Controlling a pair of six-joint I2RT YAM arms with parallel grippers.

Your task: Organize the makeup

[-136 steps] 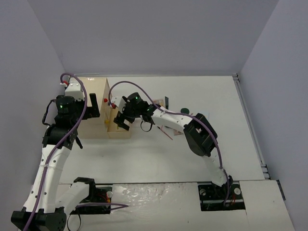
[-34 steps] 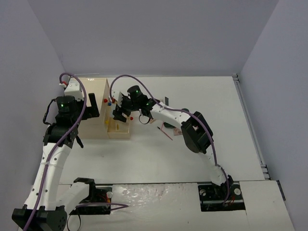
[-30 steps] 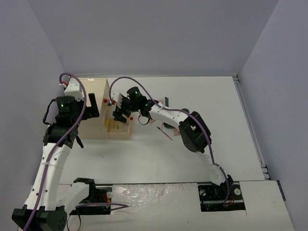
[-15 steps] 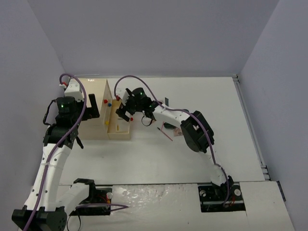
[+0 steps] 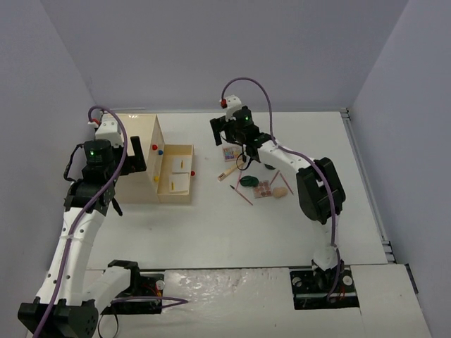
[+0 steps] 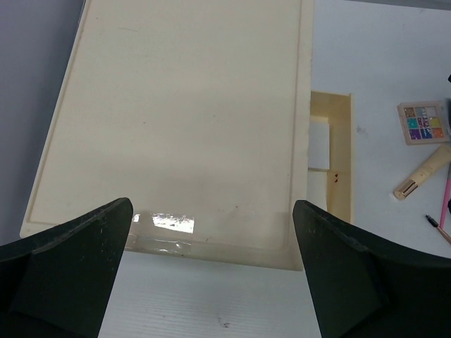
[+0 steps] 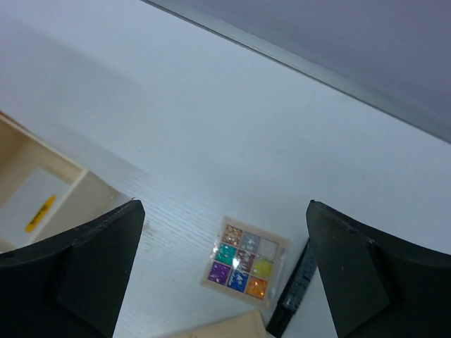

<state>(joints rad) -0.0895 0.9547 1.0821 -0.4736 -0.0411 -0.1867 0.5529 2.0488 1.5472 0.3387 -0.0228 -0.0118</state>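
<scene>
The makeup lies loose right of the box. A square colourful palette (image 5: 229, 153) (image 7: 245, 264) (image 6: 423, 122) sits under my right gripper (image 5: 223, 134) (image 7: 225, 204), which hangs open and empty above it. A black tube (image 7: 296, 296) lies just right of the palette. Nearer are a cream wooden-handled brush (image 5: 229, 171) (image 6: 423, 172), a dark green compact (image 5: 248, 180), a second palette (image 5: 264, 190), a beige sponge (image 5: 280, 191) and a thin pink pencil (image 5: 243, 196). My left gripper (image 5: 134, 156) (image 6: 211, 204) is open and empty over the flat box top (image 6: 176, 120).
The big beige wooden box stands open at the left; its drawer (image 5: 176, 189) (image 6: 343, 176) holds two white cards and small yellow pieces. Coloured knobs (image 5: 154, 147) show on the box's front. Grey walls close the table at the back and sides.
My right gripper has left the box drawer and swung right and toward the back, and now hangs over the colourful palette. The left arm has not moved.
</scene>
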